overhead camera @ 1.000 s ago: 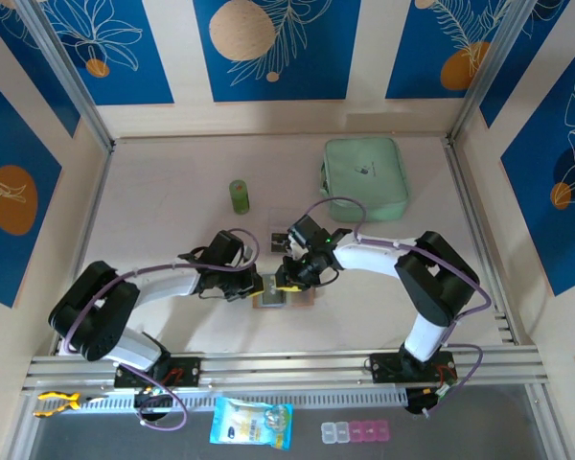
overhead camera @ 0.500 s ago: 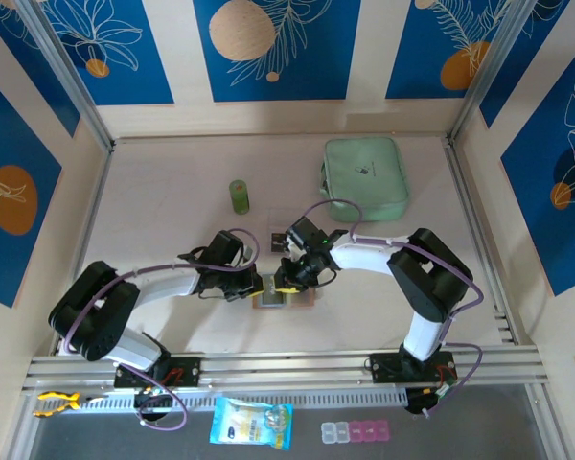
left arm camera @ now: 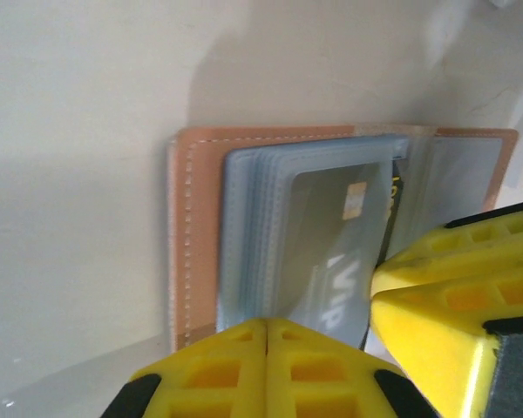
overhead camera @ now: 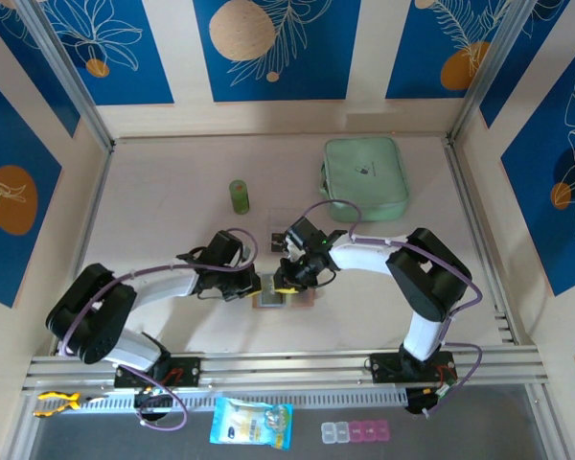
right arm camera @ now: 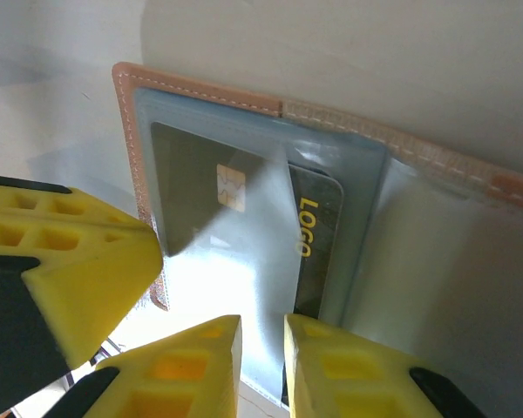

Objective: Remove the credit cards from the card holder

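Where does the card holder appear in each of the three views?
Top external: card holder just below the picture's centre.
Left wrist: card holder in the centre, tan stitched edge at left.
Right wrist: card holder across the picture, tan edge along the top.
Shared landmark: the chip card, in both wrist views.

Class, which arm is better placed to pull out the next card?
Right. The right end effector sits at the end of the LOGO credit card, jaws slightly apart; the left end effector is shut, resting on the card holder.
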